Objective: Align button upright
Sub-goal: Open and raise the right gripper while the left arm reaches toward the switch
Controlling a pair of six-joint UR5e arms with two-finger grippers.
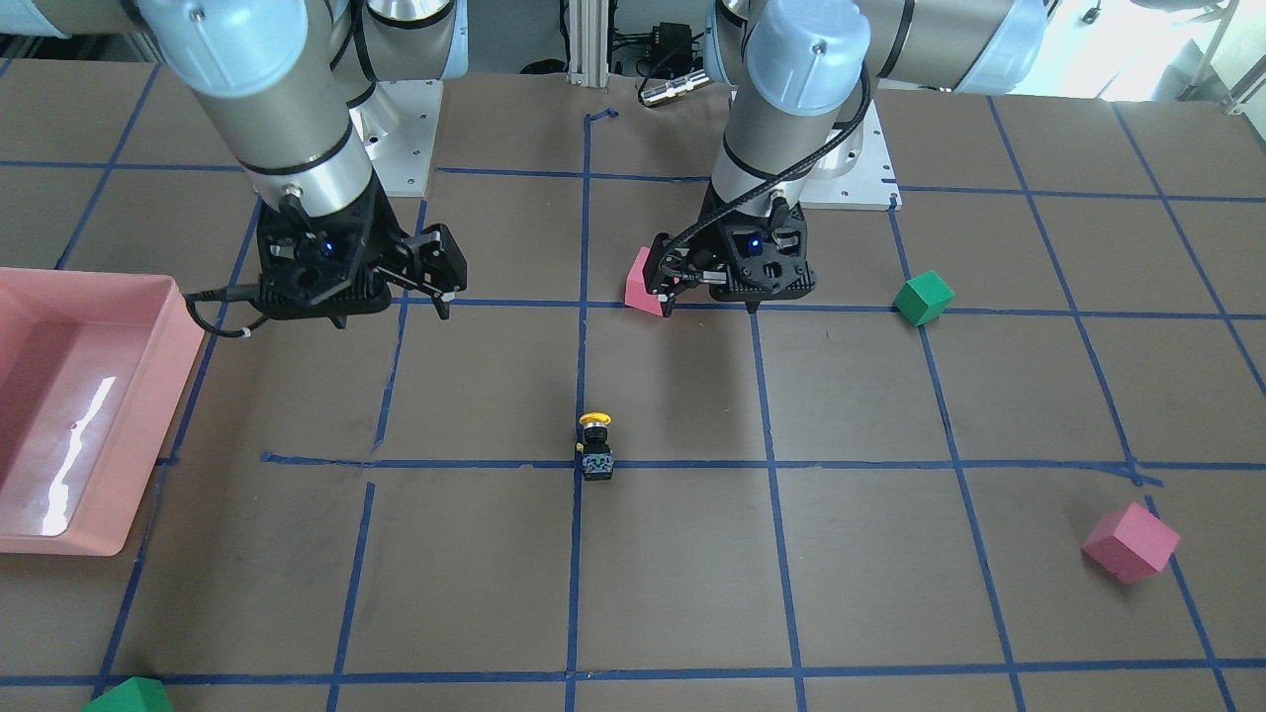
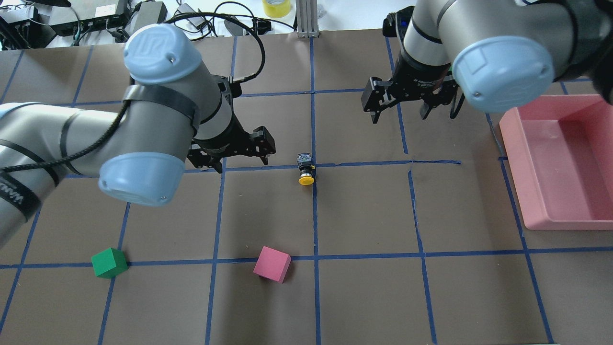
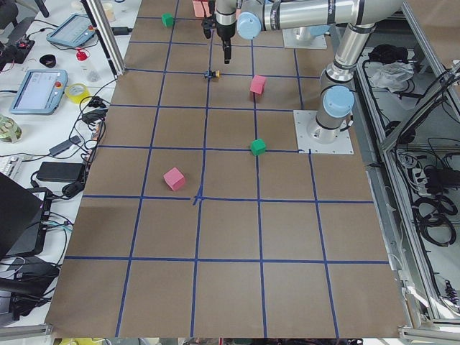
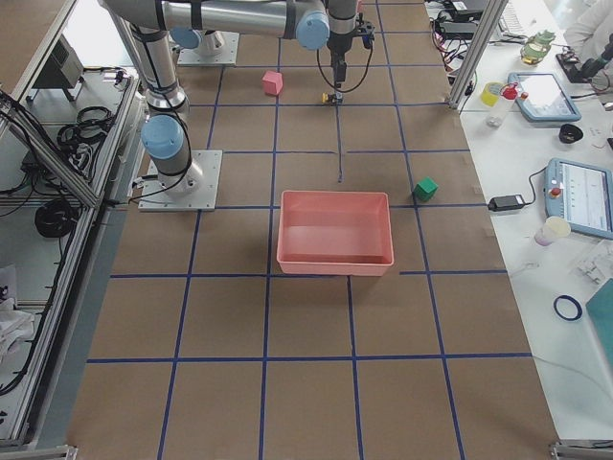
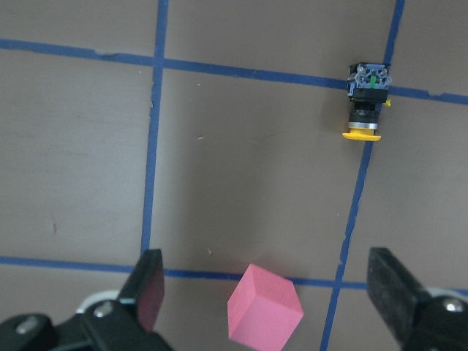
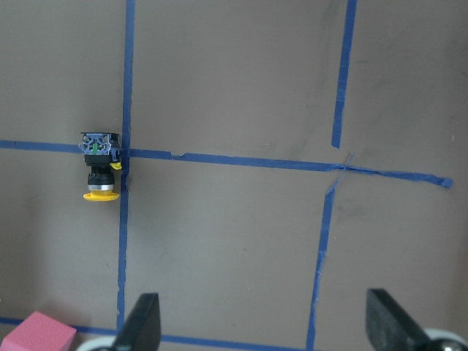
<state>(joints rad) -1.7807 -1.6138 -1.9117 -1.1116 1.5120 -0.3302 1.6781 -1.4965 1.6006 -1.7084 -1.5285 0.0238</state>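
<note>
The button (image 2: 305, 168) lies on its side on a blue tape crossing at the table's middle, its yellow cap pointing toward the robot and its base block away. It also shows in the front view (image 1: 596, 447), the left wrist view (image 5: 368, 106) and the right wrist view (image 6: 100, 165). My left gripper (image 2: 239, 160) hangs open and empty above the table, to the left of the button and apart from it. My right gripper (image 2: 400, 115) is open and empty, above the table to the right of the button.
A pink cube (image 2: 272, 263) and a green cube (image 2: 109, 262) sit nearer the robot on its left side. A pink tray (image 2: 515, 167) stands at the right. Another pink cube (image 1: 1130, 542) and green cube (image 1: 129, 697) lie on the far side.
</note>
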